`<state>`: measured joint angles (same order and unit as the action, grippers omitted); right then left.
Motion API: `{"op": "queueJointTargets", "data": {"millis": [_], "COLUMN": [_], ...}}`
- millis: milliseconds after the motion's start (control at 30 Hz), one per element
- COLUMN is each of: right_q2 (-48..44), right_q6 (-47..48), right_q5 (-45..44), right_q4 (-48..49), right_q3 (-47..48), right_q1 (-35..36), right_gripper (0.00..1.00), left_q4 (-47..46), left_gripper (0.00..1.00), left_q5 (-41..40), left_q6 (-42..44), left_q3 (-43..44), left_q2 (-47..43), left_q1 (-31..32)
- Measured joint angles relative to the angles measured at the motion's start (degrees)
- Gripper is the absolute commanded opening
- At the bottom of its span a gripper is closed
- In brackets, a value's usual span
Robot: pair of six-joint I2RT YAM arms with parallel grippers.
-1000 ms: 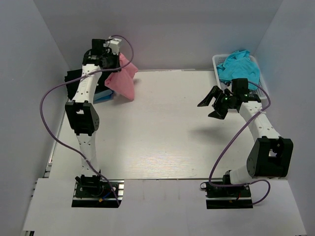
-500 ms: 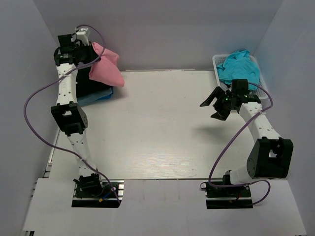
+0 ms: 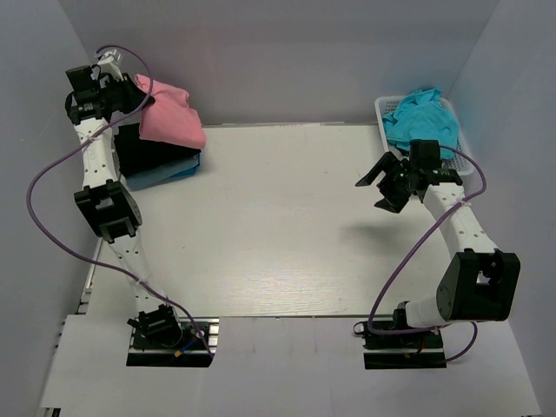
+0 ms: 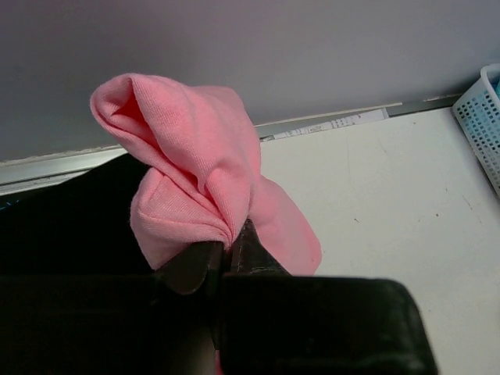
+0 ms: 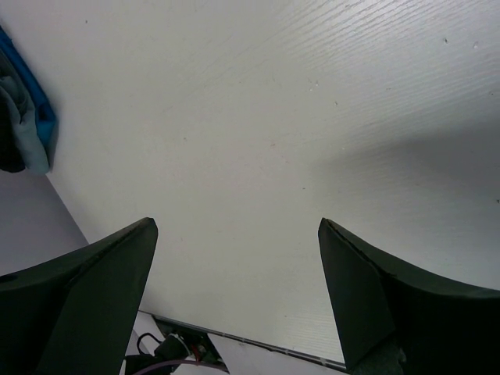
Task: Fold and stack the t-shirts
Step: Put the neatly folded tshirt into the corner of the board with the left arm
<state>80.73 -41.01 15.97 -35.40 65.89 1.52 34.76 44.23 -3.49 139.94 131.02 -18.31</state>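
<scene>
My left gripper (image 3: 133,92) is up at the far left corner, shut on a bunched fold of the salmon-pink t-shirt (image 3: 171,119). The pink cloth hangs over a folded black t-shirt (image 3: 148,156), which lies on a light blue one (image 3: 178,170). In the left wrist view the pink t-shirt (image 4: 195,172) bulges out from the closed fingertips (image 4: 244,242), above the black cloth (image 4: 70,226). A teal t-shirt (image 3: 421,117) lies crumpled in the white basket (image 3: 382,109). My right gripper (image 3: 380,191) hovers open over the bare table (image 5: 312,117), holding nothing.
The white lattice basket stands at the far right corner; its edge (image 4: 480,117) shows in the left wrist view. Grey walls close in the table at the back and on both sides. The blue edge of the shirt stack (image 5: 35,117) shows in the right wrist view.
The left arm has swung left and back, carrying the pink t-shirt from beside the stack to above it. The right arm has barely moved and stays open.
</scene>
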Motion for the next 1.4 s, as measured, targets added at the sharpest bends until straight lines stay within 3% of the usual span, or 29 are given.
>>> {"op": "queueJointTargets", "data": {"millis": [467, 1300, 1333, 1367, 1400], "right_q2": [0.1, 3.0, 3.1, 3.2, 3.3], "right_q6": [-0.9, -0.9, -0.9, -0.9, -0.9], "right_q5": [-2.2, -3.0, -2.9, -2.9, -2.9], "right_q4": [-1.0, -2.2, -2.2, -2.2, -2.2], "right_q3": [3.8, 4.9, 4.9, 4.9, 4.9], "right_q1": [0.1, 0.4, 0.4, 0.4, 0.4], "right_gripper": [0.90, 0.90, 0.90, 0.90, 0.90], "left_q4": [-1.9, -3.1, -3.1, -3.2, -3.5], "left_gripper": [0.00, 0.02, 0.15, 0.40, 0.99], "left_q5": [1.2, 0.2, 0.2, 0.2, 0.2], "left_q6": [-0.9, -1.0, -1.0, -1.0, -0.8], "left_q3": [-1.7, -1.7, -1.7, -1.7, -1.7], "left_q2": [9.2, 9.4, 9.4, 9.4, 9.5], "left_q1": [-4.7, -8.2, -8.2, -8.3, -8.3]}}
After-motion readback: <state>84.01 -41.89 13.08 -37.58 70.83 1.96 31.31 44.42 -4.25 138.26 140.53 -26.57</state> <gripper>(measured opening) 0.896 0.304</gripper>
